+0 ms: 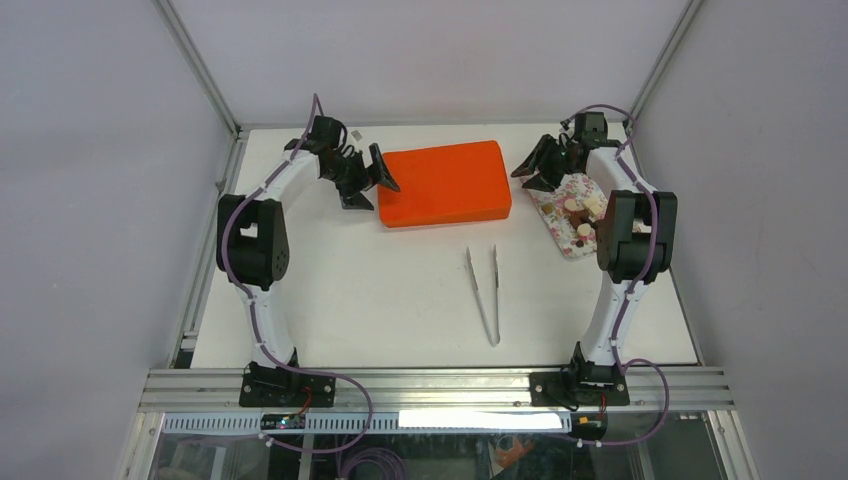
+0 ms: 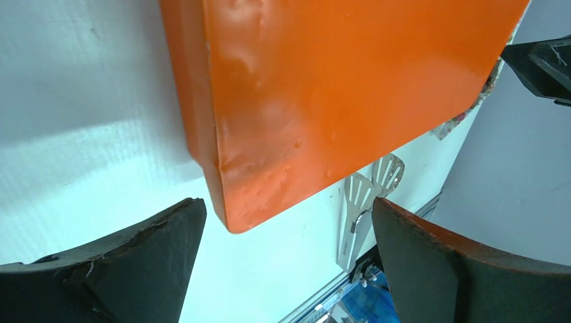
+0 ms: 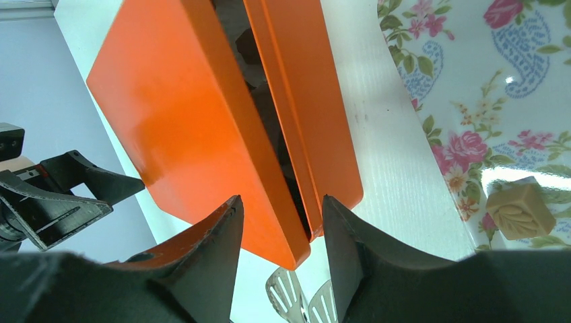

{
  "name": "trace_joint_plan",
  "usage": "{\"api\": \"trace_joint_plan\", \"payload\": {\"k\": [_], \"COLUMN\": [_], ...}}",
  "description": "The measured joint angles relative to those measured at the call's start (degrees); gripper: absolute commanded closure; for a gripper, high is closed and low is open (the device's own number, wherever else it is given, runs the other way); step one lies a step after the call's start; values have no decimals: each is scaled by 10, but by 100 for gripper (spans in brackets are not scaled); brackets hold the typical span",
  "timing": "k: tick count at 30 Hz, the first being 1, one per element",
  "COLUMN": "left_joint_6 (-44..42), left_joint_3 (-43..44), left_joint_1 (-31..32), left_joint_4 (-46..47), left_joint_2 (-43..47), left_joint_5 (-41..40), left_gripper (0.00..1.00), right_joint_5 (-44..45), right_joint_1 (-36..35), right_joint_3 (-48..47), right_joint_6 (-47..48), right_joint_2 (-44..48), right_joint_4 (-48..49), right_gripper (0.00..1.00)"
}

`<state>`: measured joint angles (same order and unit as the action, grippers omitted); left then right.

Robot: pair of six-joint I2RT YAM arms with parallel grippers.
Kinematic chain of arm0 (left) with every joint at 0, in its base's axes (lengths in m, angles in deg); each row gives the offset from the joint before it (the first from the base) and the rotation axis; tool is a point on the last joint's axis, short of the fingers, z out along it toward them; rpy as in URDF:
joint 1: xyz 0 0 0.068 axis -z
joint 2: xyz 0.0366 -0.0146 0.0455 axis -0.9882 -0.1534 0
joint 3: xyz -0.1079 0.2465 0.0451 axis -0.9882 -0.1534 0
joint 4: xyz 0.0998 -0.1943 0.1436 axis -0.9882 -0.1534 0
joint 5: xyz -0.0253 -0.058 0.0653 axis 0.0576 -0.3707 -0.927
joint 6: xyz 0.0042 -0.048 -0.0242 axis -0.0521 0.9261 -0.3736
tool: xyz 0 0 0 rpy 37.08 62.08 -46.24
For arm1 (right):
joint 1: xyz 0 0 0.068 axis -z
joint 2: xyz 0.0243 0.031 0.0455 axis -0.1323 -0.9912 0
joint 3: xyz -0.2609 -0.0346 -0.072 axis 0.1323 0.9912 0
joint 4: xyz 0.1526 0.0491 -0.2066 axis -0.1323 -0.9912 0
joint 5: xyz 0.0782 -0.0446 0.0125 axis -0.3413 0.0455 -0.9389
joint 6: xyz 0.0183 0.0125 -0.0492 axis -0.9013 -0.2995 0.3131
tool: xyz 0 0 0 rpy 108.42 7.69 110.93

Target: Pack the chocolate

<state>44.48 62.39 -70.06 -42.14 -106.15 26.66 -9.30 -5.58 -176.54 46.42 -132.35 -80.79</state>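
The chocolate [image 1: 581, 211] is a few small brown and tan pieces on a floral tray [image 1: 560, 190] at the back right. One tan cube [image 3: 520, 208] with a leaf stamp shows in the right wrist view. An orange box [image 1: 445, 183] lies at the back middle, its lid [image 3: 182, 128] slightly raised off the base [image 3: 310, 101] with a dark gap between. My left gripper [image 1: 366, 182] [image 2: 286, 215] stands wide open just off the box's left end. My right gripper [image 1: 535, 168] [image 3: 279, 202] hovers partly open by the box's right corner, holding nothing.
Metal tongs [image 1: 484, 292] lie on the white table in front of the box, their slotted tips [image 2: 367, 192] pointing toward it. Grey walls close in on both sides and behind. The tray sits close under my right arm's elbow [image 1: 632, 235].
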Motion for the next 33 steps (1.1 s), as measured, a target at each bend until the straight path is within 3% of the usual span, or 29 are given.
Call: {"api": "trace_joint_plan", "payload": {"k": [14,21,25,29,33], "left_joint_6": [-16,-14,-13,-13,-13], "left_joint_3": [10,3,-3,-3,-1], "left_joint_1": [-12,-12,-12,-12,-12], "left_joint_4": [-51,-36,-28,-23,-22], "left_joint_2": [8,8,8,8,8], "left_joint_5": [-33,-23,-13,-3,-2], "left_gripper": [1,17,21,19,14], "right_joint_5": [0,10,45,75,110], "right_joint_1": [0,-3,-5,-24,-122], "right_joint_3": [0,12,110,156,211], "right_joint_6": [3,11,12,27,37], "right_joint_2": [0,9,101,197,276], "right_joint_4": [0,2,10,7,18], "right_gripper": [50,51,51,51,51]}}
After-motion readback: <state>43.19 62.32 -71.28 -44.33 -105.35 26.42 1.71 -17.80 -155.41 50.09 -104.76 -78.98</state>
